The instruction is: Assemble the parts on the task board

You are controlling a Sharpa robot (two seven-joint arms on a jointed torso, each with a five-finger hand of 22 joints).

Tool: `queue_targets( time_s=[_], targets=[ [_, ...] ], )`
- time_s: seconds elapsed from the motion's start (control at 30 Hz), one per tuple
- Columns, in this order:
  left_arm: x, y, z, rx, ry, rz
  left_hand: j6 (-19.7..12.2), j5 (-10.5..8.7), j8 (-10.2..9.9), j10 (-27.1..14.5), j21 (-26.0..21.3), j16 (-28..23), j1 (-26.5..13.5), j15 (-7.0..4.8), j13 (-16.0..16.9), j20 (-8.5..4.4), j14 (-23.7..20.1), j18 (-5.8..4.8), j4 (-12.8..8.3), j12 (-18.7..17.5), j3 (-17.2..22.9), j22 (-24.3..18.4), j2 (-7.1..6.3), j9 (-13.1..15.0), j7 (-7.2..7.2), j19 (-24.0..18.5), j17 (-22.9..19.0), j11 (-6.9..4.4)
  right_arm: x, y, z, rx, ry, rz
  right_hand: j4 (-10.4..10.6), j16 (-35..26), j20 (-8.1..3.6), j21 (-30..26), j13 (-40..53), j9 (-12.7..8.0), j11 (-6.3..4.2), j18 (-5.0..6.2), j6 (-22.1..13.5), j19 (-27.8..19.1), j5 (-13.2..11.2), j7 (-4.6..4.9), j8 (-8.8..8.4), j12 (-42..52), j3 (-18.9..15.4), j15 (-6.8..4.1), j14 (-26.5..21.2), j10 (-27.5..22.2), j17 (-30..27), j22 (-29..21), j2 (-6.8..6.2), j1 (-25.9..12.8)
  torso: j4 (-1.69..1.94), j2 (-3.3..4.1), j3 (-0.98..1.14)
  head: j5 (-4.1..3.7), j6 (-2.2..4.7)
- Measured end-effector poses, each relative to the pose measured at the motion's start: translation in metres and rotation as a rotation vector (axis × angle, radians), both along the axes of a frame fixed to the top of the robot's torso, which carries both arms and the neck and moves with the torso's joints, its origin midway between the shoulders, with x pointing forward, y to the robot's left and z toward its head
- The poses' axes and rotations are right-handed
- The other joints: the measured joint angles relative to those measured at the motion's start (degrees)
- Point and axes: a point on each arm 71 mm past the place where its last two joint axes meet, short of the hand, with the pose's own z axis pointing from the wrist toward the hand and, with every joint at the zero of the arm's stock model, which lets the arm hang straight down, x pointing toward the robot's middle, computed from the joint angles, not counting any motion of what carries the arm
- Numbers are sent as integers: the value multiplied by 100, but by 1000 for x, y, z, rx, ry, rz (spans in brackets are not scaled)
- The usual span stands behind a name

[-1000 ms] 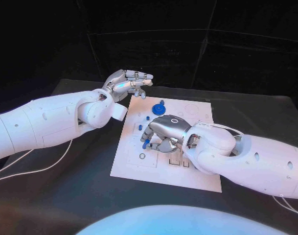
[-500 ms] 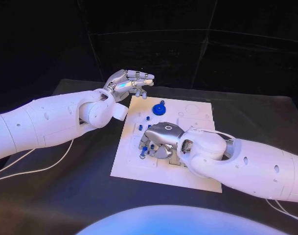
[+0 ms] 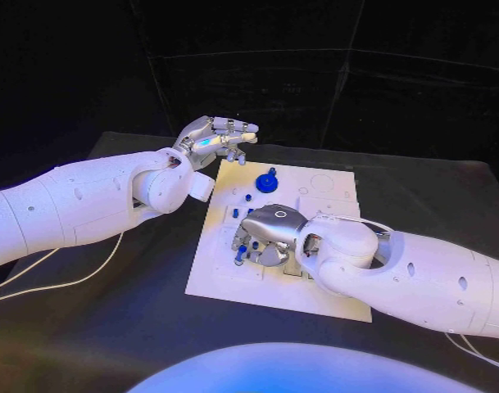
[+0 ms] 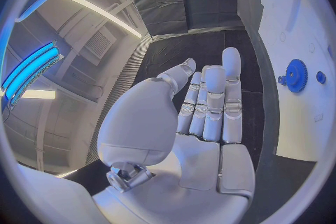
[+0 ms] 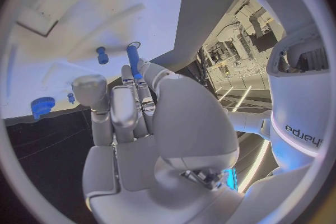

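The white task board [image 3: 332, 192] lies mid-table. My right hand [image 3: 268, 232] hovers low over its left middle, fingers pointing down at it, and pinches a long blue pin [image 5: 132, 61] at its fingertips; the pin's lower end [image 3: 241, 253] meets the board. A blue gear [image 3: 267, 180] stands near the board's far edge, also seen as the gear [image 4: 295, 75] and gear [image 5: 42, 105]. Small blue pegs [image 3: 235, 213] stand left of the hand, one peg [image 5: 102, 55] close to the pin. My left hand [image 3: 216, 137] hangs beyond the board's far left corner, holding nothing, fingers [image 4: 213, 98] extended.
The black table [image 3: 107, 319] surrounds the board with bare room on all sides. White cables [image 3: 48, 282] trail under my left arm. Outlined slots and holes mark the board's right part [image 3: 320, 182].
My right hand has slid toward the board's left side and sunk lower, bringing the blue pin down to the board. The left hand has stayed put.
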Motion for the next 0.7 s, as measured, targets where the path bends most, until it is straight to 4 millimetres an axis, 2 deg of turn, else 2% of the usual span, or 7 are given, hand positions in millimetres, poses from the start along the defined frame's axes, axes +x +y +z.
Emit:
queue_targets(
  time_s=[0.7],
  targets=[
    [0,0,0,0,1,-1,0,0,0,0,0,0,0,0,0,0,0,0,0,0,0,-6,0,0,0,0,1,0,-4,1,-2,8,-6,8,-49,23,0,25,2,-1,31,1,12,0,82,12,-11,-2,79,0,0,11,23,14,-29,-30,-4,3,0,7,-10]
  ],
)
